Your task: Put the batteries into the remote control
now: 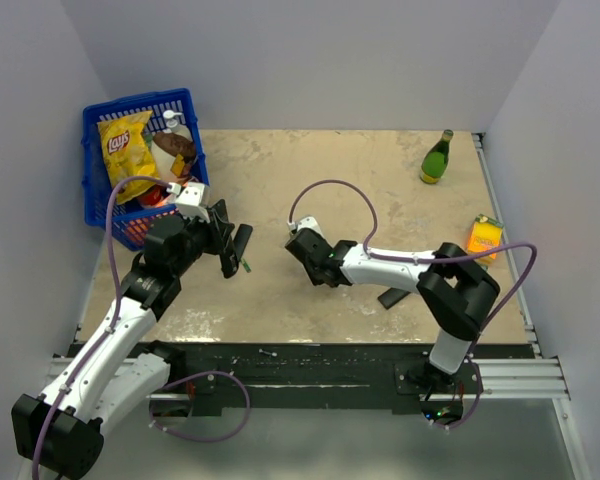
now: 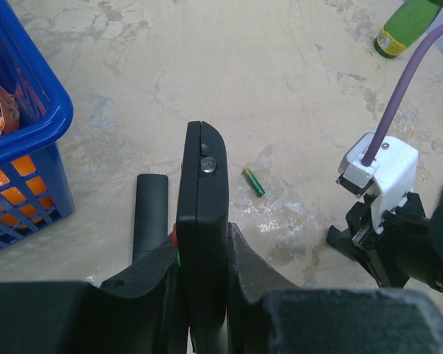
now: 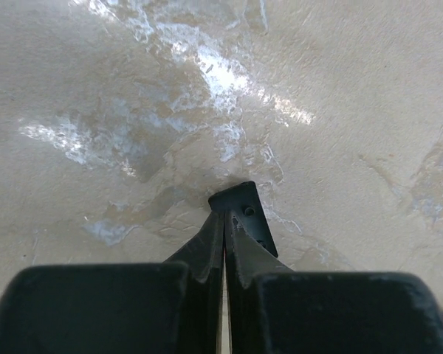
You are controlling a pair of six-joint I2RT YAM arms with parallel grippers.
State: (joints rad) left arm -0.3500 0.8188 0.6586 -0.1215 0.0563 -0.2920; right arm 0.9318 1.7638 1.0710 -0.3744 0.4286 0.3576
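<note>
One remote control, held edge-on, grasped by the left end effector. One battery visible, lying on the bench just right of the remote control. One silvery round spot near the remote control's far end, possibly a battery end, view too poor to confirm. One black bar flat just left of it. Right end effector further right, clenched with nothing seen between its fingers, tips at the bench.
</note>
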